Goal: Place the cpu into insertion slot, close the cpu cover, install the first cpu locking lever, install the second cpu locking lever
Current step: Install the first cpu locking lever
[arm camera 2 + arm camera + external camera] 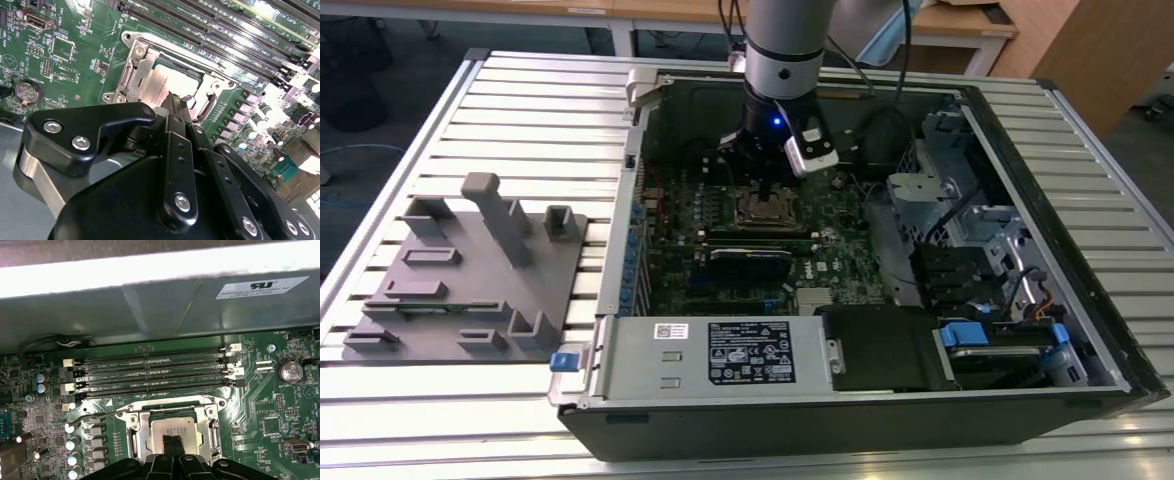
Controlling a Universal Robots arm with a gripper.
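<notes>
Slatted metal desk (520, 90) carries an open computer case (854, 420), w/ a grey fixture tray (454, 290) beside it on the exterior view's left. Case lies on its side, so the motherboard faces up and the arm (785, 40) can reach straight in from above.

Arm pose: last link approx vertical, coming down into the case, w/ the tool (767, 190) directly over the insertion slot (767, 208), near the board's middle.

Tool state: in the first wrist view the two fingers (168, 446) are pressed flat together, just a thin seam between them and nothing visible in the grip. Tips sit on or just above the cpu (172, 426), near its edge; can't tell if there's actual contact. Prob. clenched so the narrow tip works as a pusher rather than a grabber.

The cpu is already seated flat in the socket, pale top showing. Silvery frame around it looks like the cpu cover (139, 432) lying down, though I can't be sure it's fully shut. A wire locking lever (85, 419) sticks out just beside the socket toward the capacitors, apparently not hooked down. Long black memory slots (150, 372) run parallel just beyond the socket, apart from the tool.
</notes>
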